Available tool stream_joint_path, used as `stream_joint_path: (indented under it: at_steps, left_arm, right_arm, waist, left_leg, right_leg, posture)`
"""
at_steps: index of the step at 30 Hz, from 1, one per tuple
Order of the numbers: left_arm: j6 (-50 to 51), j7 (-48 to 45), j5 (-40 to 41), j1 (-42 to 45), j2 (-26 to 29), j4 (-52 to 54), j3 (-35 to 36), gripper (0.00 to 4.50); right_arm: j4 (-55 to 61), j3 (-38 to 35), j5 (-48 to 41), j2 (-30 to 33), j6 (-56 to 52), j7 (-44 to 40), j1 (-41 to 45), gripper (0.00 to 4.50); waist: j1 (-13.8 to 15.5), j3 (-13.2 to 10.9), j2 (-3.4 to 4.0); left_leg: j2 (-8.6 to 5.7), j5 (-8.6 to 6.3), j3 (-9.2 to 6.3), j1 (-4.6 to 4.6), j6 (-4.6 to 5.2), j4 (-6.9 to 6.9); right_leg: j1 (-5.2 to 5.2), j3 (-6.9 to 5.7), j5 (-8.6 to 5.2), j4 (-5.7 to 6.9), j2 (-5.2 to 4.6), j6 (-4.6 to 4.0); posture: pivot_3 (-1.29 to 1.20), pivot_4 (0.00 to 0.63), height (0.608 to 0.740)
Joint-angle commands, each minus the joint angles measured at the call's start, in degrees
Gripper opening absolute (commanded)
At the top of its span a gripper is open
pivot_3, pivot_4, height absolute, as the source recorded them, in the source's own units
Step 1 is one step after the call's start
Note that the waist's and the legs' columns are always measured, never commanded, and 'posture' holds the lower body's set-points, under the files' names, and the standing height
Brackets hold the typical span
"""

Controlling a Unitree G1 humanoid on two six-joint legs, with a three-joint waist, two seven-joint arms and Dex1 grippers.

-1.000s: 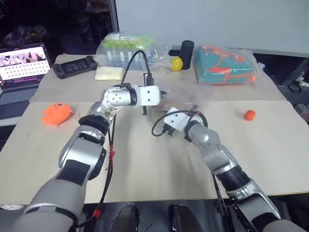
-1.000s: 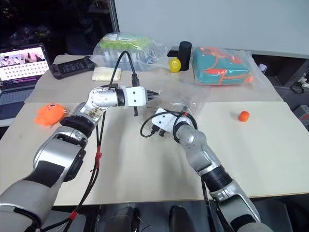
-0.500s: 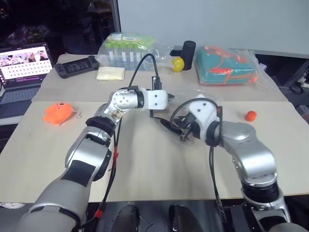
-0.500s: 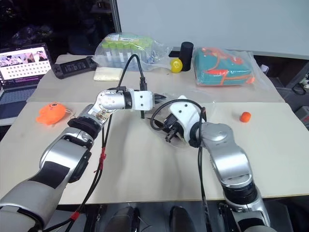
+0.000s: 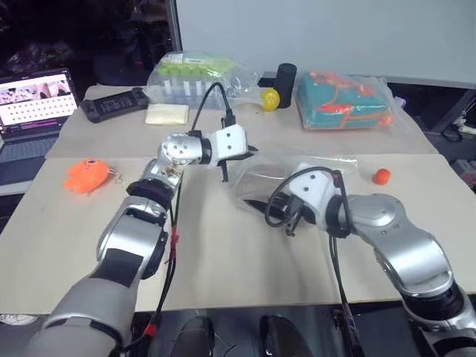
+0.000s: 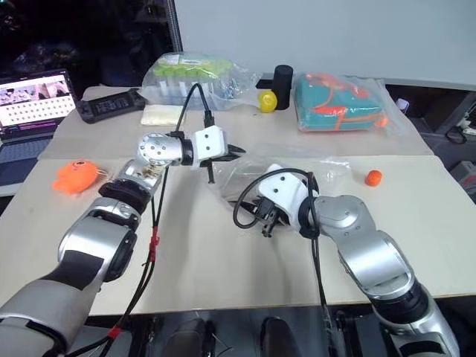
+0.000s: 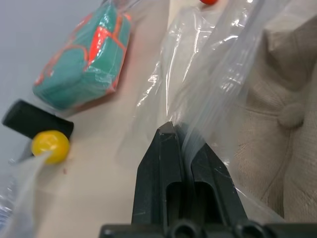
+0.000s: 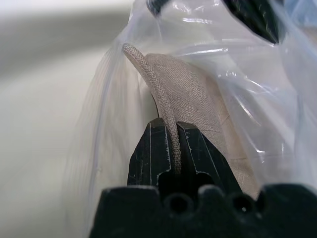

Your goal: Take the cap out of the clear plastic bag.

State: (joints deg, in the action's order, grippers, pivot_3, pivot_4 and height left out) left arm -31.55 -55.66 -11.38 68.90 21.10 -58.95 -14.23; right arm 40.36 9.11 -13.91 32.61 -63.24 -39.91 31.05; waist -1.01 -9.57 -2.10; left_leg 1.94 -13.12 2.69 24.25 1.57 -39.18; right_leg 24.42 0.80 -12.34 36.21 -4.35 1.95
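The clear plastic bag [image 5: 297, 167] lies crinkled mid-table between my two hands. My left gripper [image 5: 251, 149] is shut on the bag's film, which the left wrist view shows pinched between its fingertips [image 7: 168, 136]. The beige fabric cap [image 7: 277, 124] sits inside the bag. My right gripper [image 5: 256, 202] reaches into the bag's near side and is shut on the cap's stitched edge [image 8: 163, 106]; the right wrist view shows that edge clamped between the two black fingers [image 8: 148, 148].
Along the back stand a bag of green-topped tubes [image 5: 195, 71], a black cylinder [image 5: 285, 76], a yellow ball [image 5: 270, 98] and a bagged teal-and-orange item [image 5: 343, 100]. An orange-red bottle cap [image 5: 382, 175] lies right, an orange toy [image 5: 88, 174] and laptop [image 5: 33, 104] left.
My right hand has drawn back toward me and rolled, keeping its grip on the cap's edge. The left gripper has kept its hold on the bag, roughly in place.
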Motion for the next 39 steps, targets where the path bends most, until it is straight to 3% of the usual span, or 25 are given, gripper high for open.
stream_joint_path:
  at_steps: [1, 4, 7, 12, 15, 21, 29, 32, 36, 39]
  left_arm:
    - [-2.67, 1.30, -2.28, -1.95, 1.20, 1.79, -1.66, 0.00]
    - [-3.11, 1.28, -2.50, -3.52, 0.58, 2.36, -2.07, 0.00]
    - [-2.80, 1.39, -2.30, -3.93, -0.07, 2.92, -2.02, 0.00]
    - [-3.24, 2.68, -2.80, -2.41, 0.55, 2.62, -1.64, 0.00]
    - [-4.05, 5.51, -4.50, -1.50, 2.10, 2.11, -1.85, 0.00]
    - [-4.10, 12.74, -7.87, 0.85, 6.99, 1.38, -1.54, 0.00]
    - [1.65, 17.59, -9.01, -2.56, 9.36, 8.99, -1.25, 0.00]
    - [5.14, 16.79, -7.40, -5.59, 7.78, 13.11, -0.95, 0.00]
    - [9.37, 16.01, -6.36, -8.61, 4.26, 18.26, -1.42, 0.00]
    - [12.15, 15.51, -5.78, -8.88, 1.77, 19.68, -1.66, 0.00]
  right_arm:
    - [3.81, -10.09, -11.18, -9.06, -8.77, -0.07, 5.67, 0.04]
    - [4.98, -18.19, -17.65, -17.20, -17.09, 1.17, 11.20, 0.04]
    - [5.18, -21.12, -19.63, -18.99, -21.19, 2.47, 13.70, 0.04]
    - [2.79, -13.81, -16.07, -11.50, -14.16, 3.88, 11.12, 0.04]
    - [-0.58, -12.88, -14.77, -10.43, -9.83, 5.61, 10.66, 0.04]
    - [-18.63, -4.38, 1.71, -6.17, 12.45, 14.75, 15.19, 0.04]
    - [-36.05, 2.95, 14.24, -8.23, 41.01, 19.19, 21.74, 0.04]
    - [-32.65, 5.26, 11.48, -9.44, 39.11, 13.08, 21.25, 0.04]
    - [-22.37, 5.35, 0.96, -12.06, 26.52, 5.26, 18.98, 0.04]
    - [-17.44, 5.15, -3.67, -9.58, 19.18, -0.06, 16.55, 0.04]
  waist:
    - [0.01, 0.00, 0.00]
    - [0.27, 0.00, 0.00]
    - [1.00, 0.00, 0.00]
    - [1.45, 0.00, 0.01]
    - [1.17, 0.00, 0.00]
    - [-0.17, 0.00, 0.01]
    - [0.13, -0.01, 0.01]
    - [0.14, -0.01, 0.02]
    - [0.20, -0.01, 0.02]
    - [0.90, -0.01, 0.02]
  left_leg:
    - [0.00, 0.00, -0.01, 0.01, 0.00, 0.00]
    - [0.01, 0.00, -0.04, 0.02, -0.01, 0.00]
    - [-0.02, 0.01, -0.07, 0.06, -0.01, -0.01]
    - [-0.05, 0.00, -0.03, 0.12, -0.01, -0.01]
    - [-0.04, 0.00, -0.02, 0.10, -0.01, -0.01]
    - [-0.03, 0.03, 0.01, 0.02, -0.03, -0.02]
    - [-0.03, 0.04, 0.16, 0.30, -0.06, 0.01]
    - [0.00, 0.09, 0.20, 0.52, -0.14, 0.01]
    - [0.02, 0.09, 0.19, 0.60, -0.14, 0.03]
    - [0.00, 0.09, 0.17, 0.63, -0.14, -0.01]
  right_leg:
    - [-0.01, -0.02, 0.00, 0.00, 0.00, 0.00]
    - [0.02, -0.02, 0.01, 0.11, -0.01, -0.02]
    - [0.06, -0.10, 0.01, 0.40, -0.07, -0.01]
    - [0.07, -0.12, 0.00, 0.29, -0.09, 0.00]
    - [0.08, -0.10, 0.00, 0.30, -0.07, 0.00]
    - [0.13, 0.00, 0.00, 0.47, -0.02, 0.00]
    - [0.50, 0.04, 0.00, 0.48, -0.06, 0.01]
    - [0.77, 0.07, 0.00, 0.51, -0.06, 0.01]
    - [0.81, 0.04, 0.00, 0.48, -0.06, 0.01]
    - [0.77, 0.01, 0.00, 0.50, -0.08, 0.00]
  posture:
    - [0.00, 0.150, 0.740]
    - [0.00, 0.150, 0.740]
    - [0.00, 0.150, 0.740]
    - [0.00, 0.150, 0.740]
    - [0.00, 0.150, 0.740]
    - [0.00, 0.150, 0.740]
    - [0.00, 0.150, 0.740]
    - [0.00, 0.150, 0.740]
    - [0.00, 0.150, 0.740]
    - [0.00, 0.150, 0.740]
